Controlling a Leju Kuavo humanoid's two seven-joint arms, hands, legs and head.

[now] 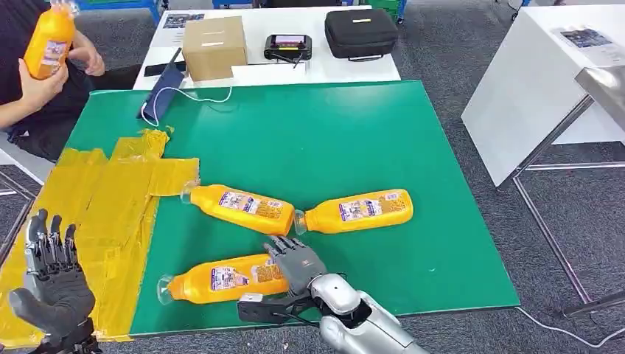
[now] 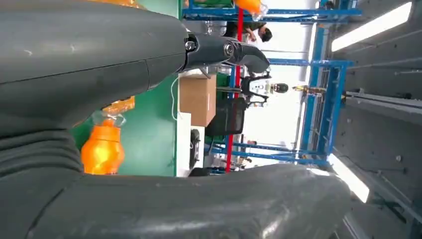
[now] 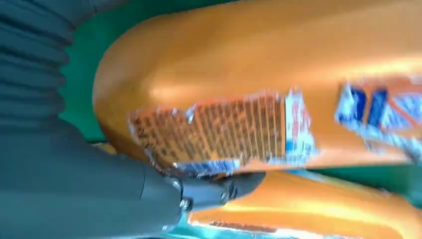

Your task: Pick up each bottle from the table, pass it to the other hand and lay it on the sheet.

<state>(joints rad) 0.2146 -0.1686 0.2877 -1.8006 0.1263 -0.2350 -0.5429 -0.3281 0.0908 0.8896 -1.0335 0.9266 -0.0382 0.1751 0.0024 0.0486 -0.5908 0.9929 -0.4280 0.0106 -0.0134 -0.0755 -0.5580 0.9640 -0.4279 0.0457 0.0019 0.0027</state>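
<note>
My right hand (image 1: pixel 293 262) rests fingers-spread on the base end of the nearest orange plastic bottle (image 1: pixel 221 279), gripping nothing yet, its long axis running leftward toward my open left hand (image 1: pixel 50 284).

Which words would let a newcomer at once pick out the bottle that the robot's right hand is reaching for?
Start at the green mat and go to its near edge. The bottle lies there on its side beside the yellow sheet, cap toward the sheet. Unlike the two orange bottles farther back, it has the right hand at its base end.
</note>
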